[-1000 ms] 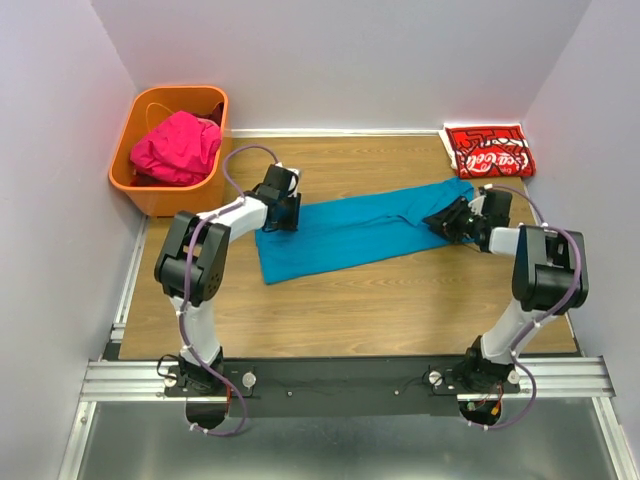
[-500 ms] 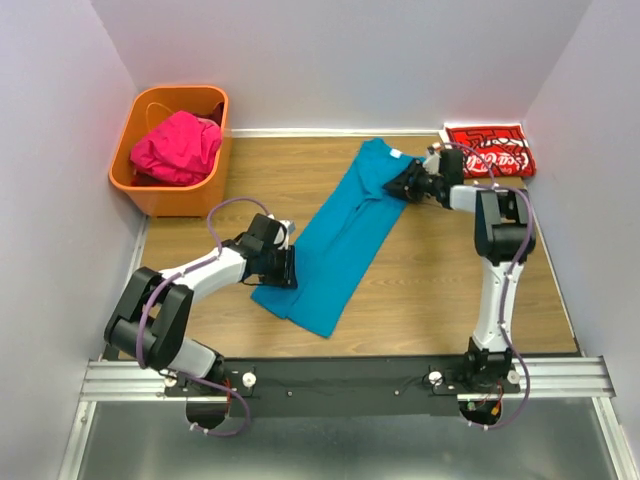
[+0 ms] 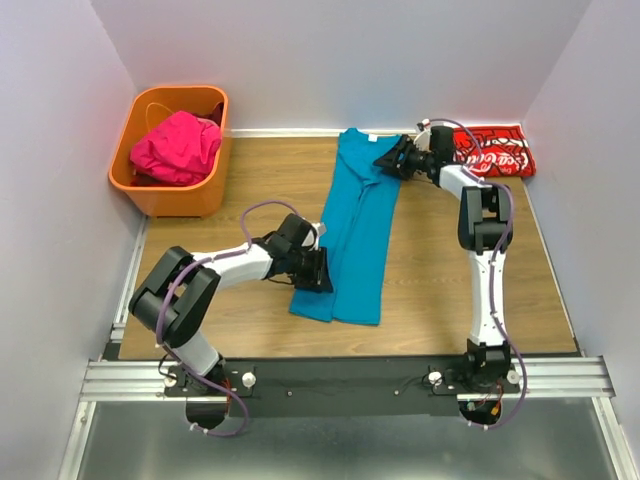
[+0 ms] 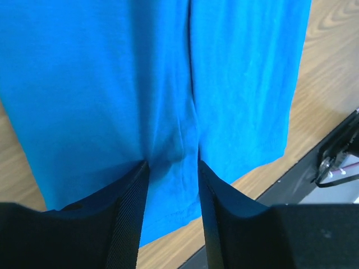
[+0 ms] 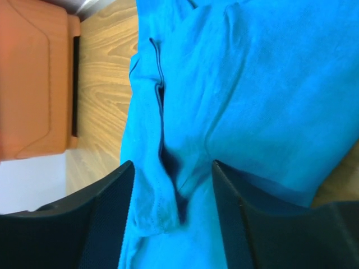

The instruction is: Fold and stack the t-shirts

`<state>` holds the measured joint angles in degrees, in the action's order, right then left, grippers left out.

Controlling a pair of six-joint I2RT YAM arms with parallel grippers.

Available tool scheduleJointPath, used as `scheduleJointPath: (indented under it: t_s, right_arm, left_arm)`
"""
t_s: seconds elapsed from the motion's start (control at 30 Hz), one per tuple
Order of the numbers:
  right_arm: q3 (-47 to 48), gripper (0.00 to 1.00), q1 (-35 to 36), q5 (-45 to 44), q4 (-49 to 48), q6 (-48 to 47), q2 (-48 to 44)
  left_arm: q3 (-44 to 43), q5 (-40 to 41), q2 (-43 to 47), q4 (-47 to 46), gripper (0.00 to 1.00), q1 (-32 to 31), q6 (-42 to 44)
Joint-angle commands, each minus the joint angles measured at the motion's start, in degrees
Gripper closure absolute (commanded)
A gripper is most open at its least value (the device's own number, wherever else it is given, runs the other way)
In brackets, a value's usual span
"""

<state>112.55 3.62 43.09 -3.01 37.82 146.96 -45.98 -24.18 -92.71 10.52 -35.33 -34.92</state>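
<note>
at the centre of the top view: a plain teal-blue cloth t-shirt (image 3: 360, 225), folded lengthwise into a long narrow strip. runs from the upper middle of the frame down to the lower middle, flat on the brown wooden tabletop (image 3: 450, 280). not yet folded across its length, by the look of it, and not on any stack.

near end straddled by the black two-finger left gripper (image 3: 318, 272). fingers (image 4: 129, 224) apart, with creased cloth drawn in between them. cannot tell whether pinched or only resting there.

far end under the black right gripper (image 3: 392, 160). fingers (image 5: 106, 224) parted wide around a loose ridge of cloth, slack rather than clamped.

in the upper right corner: a folded red t-shirt with white coca-cola script (image 3: 490, 150), seemingly finished and ready as the base of the stack.

at upper left: a crumpled magenta-pink t-shirt (image 3: 178, 148), heaped in the orange plastic basket (image 3: 170, 198), unfolded.

roughly a third done, judging from this: one shirt finished, one partway, one waiting.
</note>
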Motion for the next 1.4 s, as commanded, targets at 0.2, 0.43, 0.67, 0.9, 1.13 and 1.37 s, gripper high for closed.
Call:
scheduleJointPath:
  t_s: [0.2, 0.43, 0.67, 0.9, 1.13, 1.37]
  right_arm:
    - [-20.2, 0.28, -0.9, -12.4, 7.3, -7.5, -23.1]
    - [-41.3, 0.31, 7.0, -21.3, 16.9, -8.6, -45.2]
    - [-63.9, 0.49, 25.9, -29.9, 19.5, 3.4, -63.8]
    - [-76.5, 0.55, 37.0, -33.8, 19.7, 14.6, -71.0]
    - [-81.5, 0.63, 38.6, -34.5, 20.1, 15.3, -69.3]
    - [-81.3, 0.66, 38.6, -40.7, 29.9, 15.6, -73.3]
  left_arm:
    - [-3.5, 2.1, 5.4, 2.5, 0.41, -6.4, -8.4]
    - [-6.7, 16.1, 13.2, 9.8, 0.39, -5.8, -5.4]
    - [1.6, 21.7, 22.7, 11.7, 0.39, -4.7, -3.1]
    - [8.7, 21.9, 28.2, 10.3, 0.41, -4.2, -3.0]
    - [11.7, 21.2, 28.8, 8.6, 0.41, -4.2, -1.1]
    - [11.9, 18.1, 28.6, 8.5, 0.41, -4.3, -0.3]
